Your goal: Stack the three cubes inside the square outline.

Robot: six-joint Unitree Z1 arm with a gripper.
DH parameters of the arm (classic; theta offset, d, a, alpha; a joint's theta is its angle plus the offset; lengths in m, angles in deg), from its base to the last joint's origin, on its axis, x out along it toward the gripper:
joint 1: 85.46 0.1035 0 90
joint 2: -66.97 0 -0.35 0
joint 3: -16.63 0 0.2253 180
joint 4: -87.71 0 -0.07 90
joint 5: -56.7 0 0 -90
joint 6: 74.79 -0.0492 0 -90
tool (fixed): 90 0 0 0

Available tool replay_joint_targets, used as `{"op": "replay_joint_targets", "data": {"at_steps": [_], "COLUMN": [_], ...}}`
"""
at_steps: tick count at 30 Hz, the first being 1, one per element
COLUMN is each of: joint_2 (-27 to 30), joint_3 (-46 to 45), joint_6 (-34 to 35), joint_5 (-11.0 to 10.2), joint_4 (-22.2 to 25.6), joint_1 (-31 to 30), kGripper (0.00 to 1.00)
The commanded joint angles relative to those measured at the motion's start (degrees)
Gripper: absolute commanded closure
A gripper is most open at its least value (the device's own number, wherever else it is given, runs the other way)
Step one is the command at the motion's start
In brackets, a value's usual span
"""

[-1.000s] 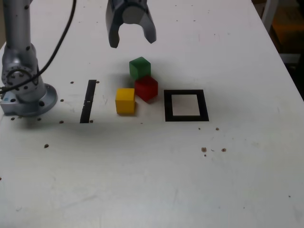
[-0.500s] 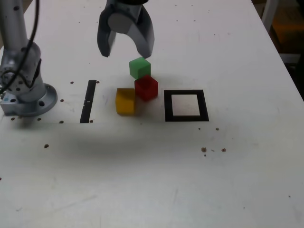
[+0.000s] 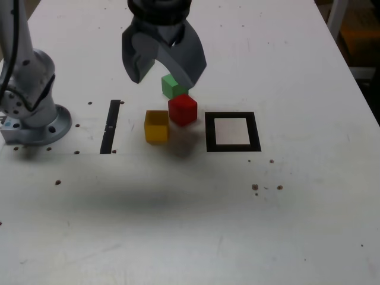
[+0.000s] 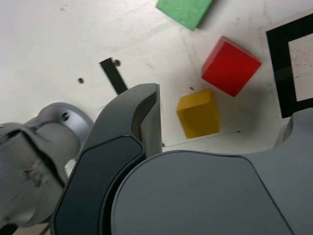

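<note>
Cubes: three, one green (image 3: 172,86), one red (image 3: 183,110), one yellow (image 3: 157,126); one square outline (image 3: 233,132) vacant; claw (image 3: 164,66) spread wide, grasping nothing

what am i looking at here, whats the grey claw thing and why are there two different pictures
The grey claw is the gripper at the end of a robot arm; the arm's round base is bolted to the white table at the exterior view's left. One picture comes from a camera off the arm that looks down on the table. The other comes from a camera on the robot's wrist, so the big grey shapes filling it are the gripper's own body and one finger.

On the table lie three small cubes: a green cube, a red cube and a yellow cube, close together. To the exterior view's right of them is a black square outline with nothing in it; to their left is a thin black bar.

The gripper hangs open above the cubes and holds nothing.
</note>
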Motion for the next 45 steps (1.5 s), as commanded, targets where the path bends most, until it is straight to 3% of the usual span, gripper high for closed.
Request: {"op": "replay_joint_targets", "data": {"at_steps": [1,15,45], "joint_2": [-0.18,-3.66,-10.33], "joint_3": [-0.48,-3.28,-2.75], "joint_6": [-0.13,-4.65,-5.19], "joint_5": [0.14,-1.99,-0.39], "joint_4": [-0.73,-2.81,-8.54], "joint_1": [-0.29,-0.34,-1.31], "kGripper": [0.05,0.12,0.16]}}
